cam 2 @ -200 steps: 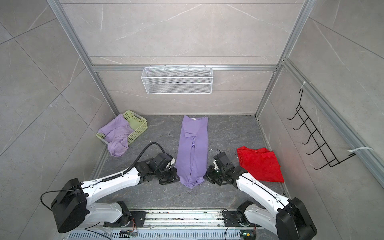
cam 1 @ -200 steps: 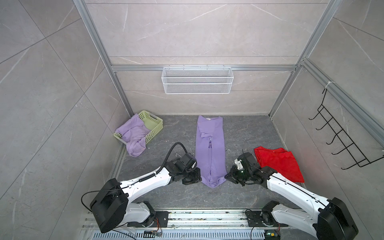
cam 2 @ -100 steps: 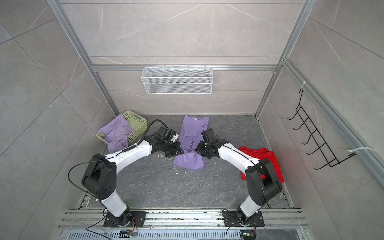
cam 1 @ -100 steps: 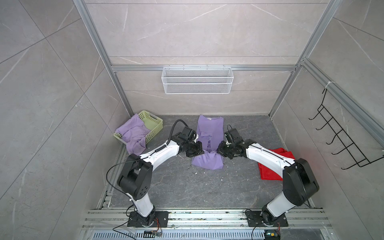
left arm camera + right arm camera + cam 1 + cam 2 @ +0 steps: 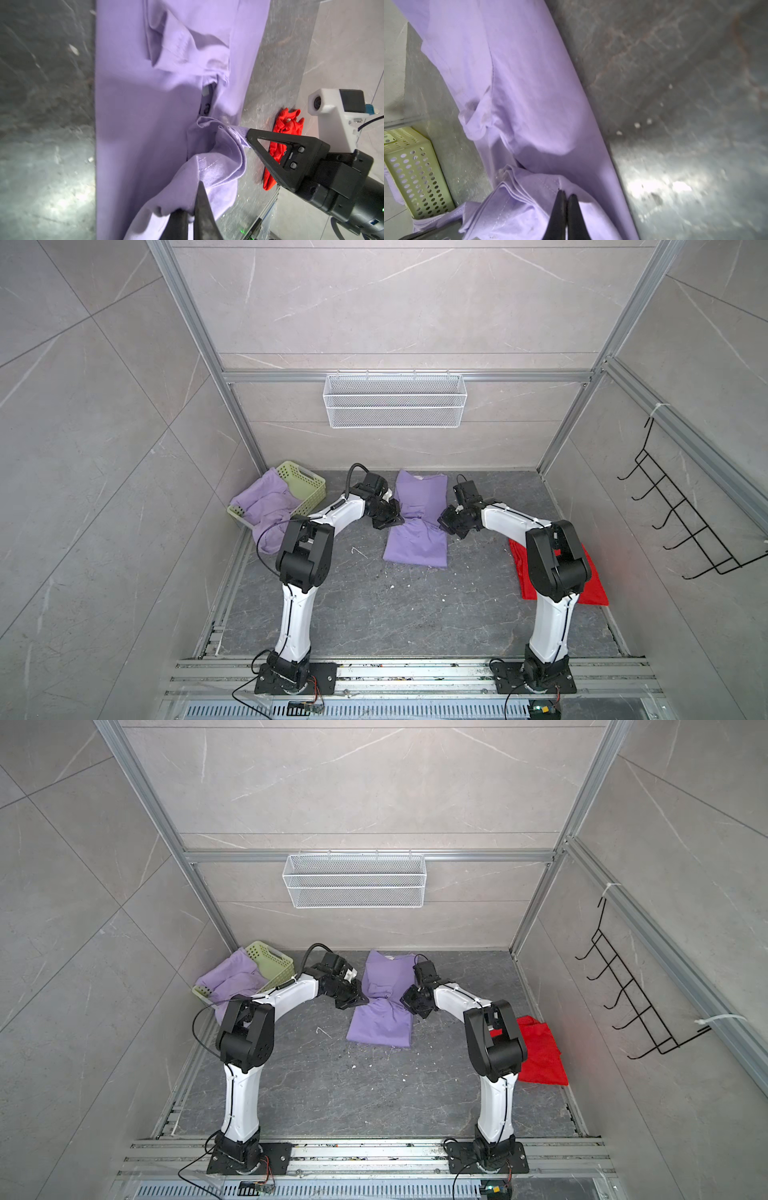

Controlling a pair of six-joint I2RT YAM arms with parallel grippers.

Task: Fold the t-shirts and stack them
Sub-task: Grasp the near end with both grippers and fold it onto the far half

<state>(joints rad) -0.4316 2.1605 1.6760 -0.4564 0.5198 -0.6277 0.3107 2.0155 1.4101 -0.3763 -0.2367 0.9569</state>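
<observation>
Colours and patterns, both top views.
Centre t-shirt (image 5: pixel 415 549): plain lilac, dark lettering (image 5: pixel 205 108) in a fold in the left wrist view. Second t-shirt (image 5: pixel 266 510), left: same lilac. Basket (image 5: pixel 311 485): pale green, round-hole perforation. Cloth (image 5: pixel 594 593), right: plain bright red. Floor (image 5: pixel 374 614): dark grey, marbled, white specks. Walls (image 5: pixel 104 406): pale grey, thin white veining. Wire tray (image 5: pixel 395 406): white mesh. Hook rack (image 5: pixel 706 526): black. Arms (image 5: pixel 297 614): white, black joints.
</observation>
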